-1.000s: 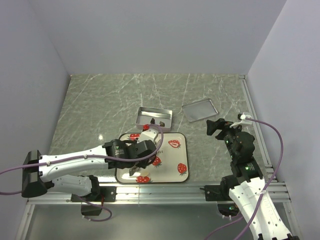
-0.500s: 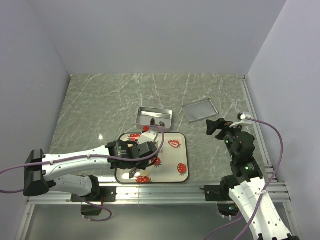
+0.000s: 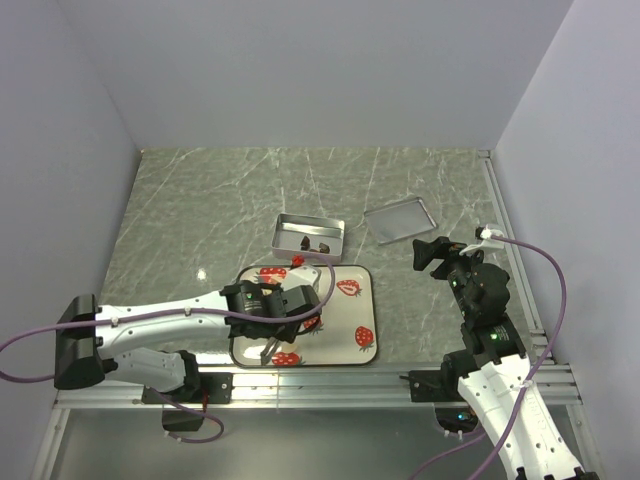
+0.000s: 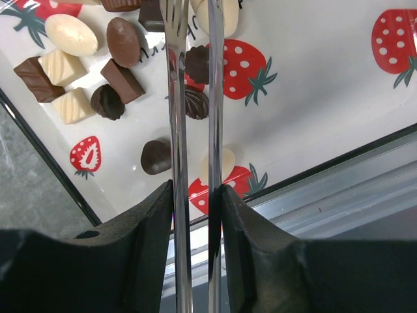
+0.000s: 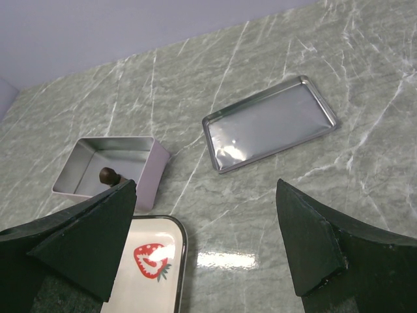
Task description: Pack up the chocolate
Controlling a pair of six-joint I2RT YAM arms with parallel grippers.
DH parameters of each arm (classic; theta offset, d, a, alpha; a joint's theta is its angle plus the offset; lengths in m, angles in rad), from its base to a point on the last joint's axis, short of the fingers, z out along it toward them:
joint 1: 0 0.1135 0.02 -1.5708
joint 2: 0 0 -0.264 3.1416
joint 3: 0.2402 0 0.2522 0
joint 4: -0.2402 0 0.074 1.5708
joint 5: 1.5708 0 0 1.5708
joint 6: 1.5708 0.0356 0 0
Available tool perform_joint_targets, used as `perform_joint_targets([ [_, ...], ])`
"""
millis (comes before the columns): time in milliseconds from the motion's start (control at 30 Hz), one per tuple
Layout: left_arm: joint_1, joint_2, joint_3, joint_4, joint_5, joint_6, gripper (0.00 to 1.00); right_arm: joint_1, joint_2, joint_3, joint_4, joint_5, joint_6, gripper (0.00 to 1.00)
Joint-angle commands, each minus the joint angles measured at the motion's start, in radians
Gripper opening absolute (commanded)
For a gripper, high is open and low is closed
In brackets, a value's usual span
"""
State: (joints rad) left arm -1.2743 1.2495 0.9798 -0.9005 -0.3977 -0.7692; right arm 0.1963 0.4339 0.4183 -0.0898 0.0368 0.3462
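Observation:
The chocolate (image 4: 122,40) lies as several dark, brown and cream pieces on the strawberry-print tray (image 4: 326,98), mostly hidden under my left arm in the top view. A few pieces of chocolate (image 3: 315,242) sit in the open metal tin (image 3: 284,222), one piece (image 5: 107,175) also showing in the right wrist view. My left gripper (image 4: 195,189) is shut on metal tongs (image 4: 177,117), whose blades reach over the pieces; their tips run off the frame's top. In the top view the left gripper (image 3: 278,322) hangs over the tray's near left. My right gripper (image 5: 205,195) stands open and empty.
The tin's flat lid (image 3: 398,219) lies on the marble to the right of the tin (image 5: 148,171); it is the lid (image 5: 270,124) ahead of the right gripper (image 3: 432,252). An aluminium rail (image 4: 365,189) runs just beyond the tray's near edge. Walls close in three sides.
My left arm has barely moved, sinking slightly over the near left of the tray. The tongs' blades have closed slightly. The right arm has not moved.

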Motion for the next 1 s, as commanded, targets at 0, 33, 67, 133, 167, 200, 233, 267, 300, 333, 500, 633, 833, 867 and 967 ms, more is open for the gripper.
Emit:
perform_joint_targets([
  [0,-0.01,0.019,-0.001,0.04,0.028,0.024,0.39,-0.005,-0.001,0.0,0.041,-0.002,-0.015,0.94],
  [33,-0.01,0.022,-0.001,0.041,0.03,0.024,0.39,-0.005,-0.004,-0.001,0.039,-0.002,-0.015,0.94],
  [67,-0.01,0.024,-0.003,0.04,0.028,0.022,0.4,-0.006,-0.004,-0.001,0.039,0.0,-0.015,0.94],
  [133,-0.011,0.024,-0.006,0.038,0.031,0.024,0.41,-0.003,-0.004,0.0,0.039,-0.002,-0.015,0.94],
  [167,-0.011,0.024,-0.006,0.038,0.033,0.022,0.43,-0.003,-0.004,0.0,0.039,-0.002,-0.015,0.94],
  [200,-0.011,0.024,-0.004,0.035,0.036,0.025,0.44,-0.005,-0.004,0.0,0.039,0.0,-0.015,0.94],
  [233,-0.011,0.024,-0.003,0.037,0.037,0.024,0.45,-0.005,-0.003,0.0,0.039,0.0,-0.015,0.94],
  [267,-0.014,0.021,-0.001,0.034,0.039,0.025,0.45,-0.006,-0.003,-0.001,0.039,0.0,-0.015,0.94],
  [300,-0.016,0.019,0.005,0.031,0.039,0.024,0.45,-0.005,-0.003,-0.001,0.039,0.0,-0.015,0.94],
  [333,-0.019,0.015,0.007,0.02,0.034,0.024,0.45,-0.006,-0.003,0.0,0.039,-0.002,-0.015,0.94],
  [500,-0.02,0.001,0.002,0.011,0.028,0.019,0.45,-0.005,-0.003,-0.001,0.042,0.0,-0.015,0.94],
  [633,-0.02,0.028,-0.003,0.037,0.043,0.033,0.44,-0.005,-0.004,0.0,0.039,0.002,-0.015,0.94],
  [833,-0.02,0.051,0.011,0.031,0.031,0.045,0.36,-0.005,-0.004,0.0,0.036,0.002,-0.015,0.94],
  [867,-0.02,0.05,0.013,0.032,0.031,0.045,0.34,-0.005,-0.007,-0.001,0.036,0.003,-0.015,0.94],
  [967,-0.02,0.034,0.014,0.034,0.02,0.045,0.32,-0.006,-0.006,0.0,0.036,0.003,-0.015,0.94],
])
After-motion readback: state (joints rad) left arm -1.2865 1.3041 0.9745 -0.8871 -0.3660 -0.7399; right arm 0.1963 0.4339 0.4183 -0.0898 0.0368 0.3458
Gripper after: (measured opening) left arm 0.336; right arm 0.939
